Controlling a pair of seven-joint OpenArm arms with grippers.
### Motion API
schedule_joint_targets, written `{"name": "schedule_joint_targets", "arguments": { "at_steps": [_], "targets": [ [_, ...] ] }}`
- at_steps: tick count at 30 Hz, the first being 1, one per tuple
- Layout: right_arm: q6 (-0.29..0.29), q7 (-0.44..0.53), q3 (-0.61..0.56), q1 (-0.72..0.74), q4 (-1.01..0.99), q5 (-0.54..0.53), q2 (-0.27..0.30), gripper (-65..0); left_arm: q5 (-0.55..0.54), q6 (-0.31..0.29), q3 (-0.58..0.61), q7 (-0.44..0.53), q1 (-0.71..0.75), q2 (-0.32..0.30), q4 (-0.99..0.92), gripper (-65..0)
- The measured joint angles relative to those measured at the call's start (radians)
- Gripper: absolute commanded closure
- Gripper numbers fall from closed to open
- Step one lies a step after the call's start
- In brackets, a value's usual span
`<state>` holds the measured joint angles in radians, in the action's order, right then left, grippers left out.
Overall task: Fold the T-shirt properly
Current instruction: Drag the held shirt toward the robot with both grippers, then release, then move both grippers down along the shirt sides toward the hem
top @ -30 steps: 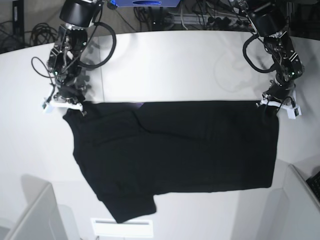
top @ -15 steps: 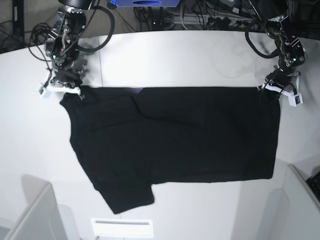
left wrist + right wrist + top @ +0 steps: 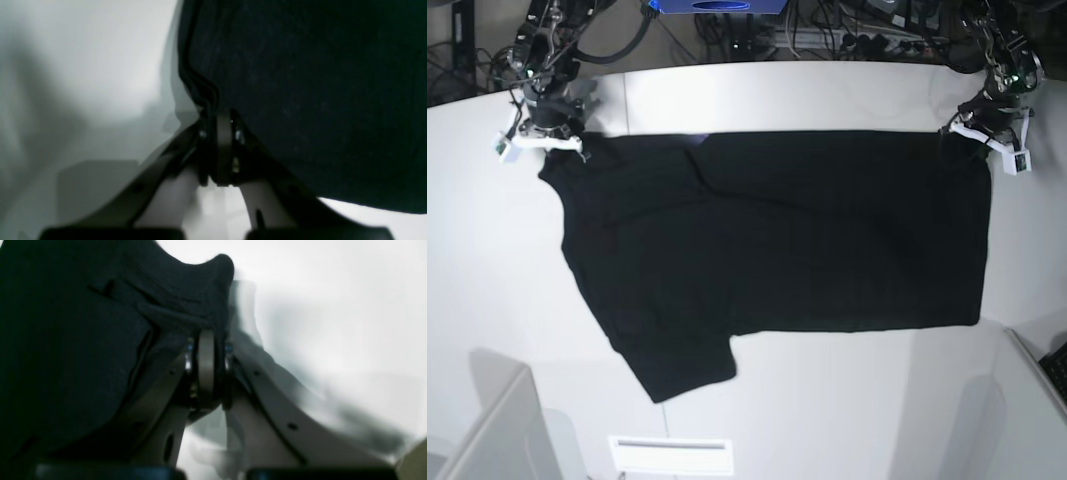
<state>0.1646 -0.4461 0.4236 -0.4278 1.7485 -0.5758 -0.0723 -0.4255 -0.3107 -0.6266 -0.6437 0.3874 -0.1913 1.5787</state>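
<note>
Left wrist view: the left gripper [image 3: 218,146] has its jaws pinched tight on the hem corner of the large black short-sleeved cloth T-shirt [image 3: 317,86]; only a thin stack of edge layers sits between them, so a sharp pull could strip the corner free.

Right wrist view: the right gripper [image 3: 206,373] is likewise clamped on a bunched corner of the cloth near a sleeve, the fabric wrinkled above the jaws; a bunched bite may let one layer slide out.

Base view: the T-shirt [image 3: 787,240] lies spread, plain side up, on the white table [image 3: 777,95], stretched between both arms at its far edge. Uneven travel of the two arms would likely skew it, and the loose sleeve at the near left could crumple or fold under
</note>
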Motion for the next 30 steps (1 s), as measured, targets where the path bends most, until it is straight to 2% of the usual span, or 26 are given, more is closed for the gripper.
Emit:
{"name": "schedule_joint_targets", "arguments": {
  "at_steps": [14,21,30],
  "targets": [
    [0.000,-0.001,0.000,-0.137,0.074,-0.001,-0.006,0.0,-0.002,-0.001,0.000,0.018,0.150,-0.003,0.068,0.0],
    [-0.004,-0.008,0.000,-0.175,0.084,-0.005,-0.008,0.0,-0.014,-0.004,-0.069,0.016,0.215,0.000,0.068,0.0],
    [-0.005,-0.026,0.000,-0.205,0.087,-0.004,-0.008,0.0,-0.016,-0.005,-0.080,0.012,0.225,0.000,0.069,0.0]
  ]
}}
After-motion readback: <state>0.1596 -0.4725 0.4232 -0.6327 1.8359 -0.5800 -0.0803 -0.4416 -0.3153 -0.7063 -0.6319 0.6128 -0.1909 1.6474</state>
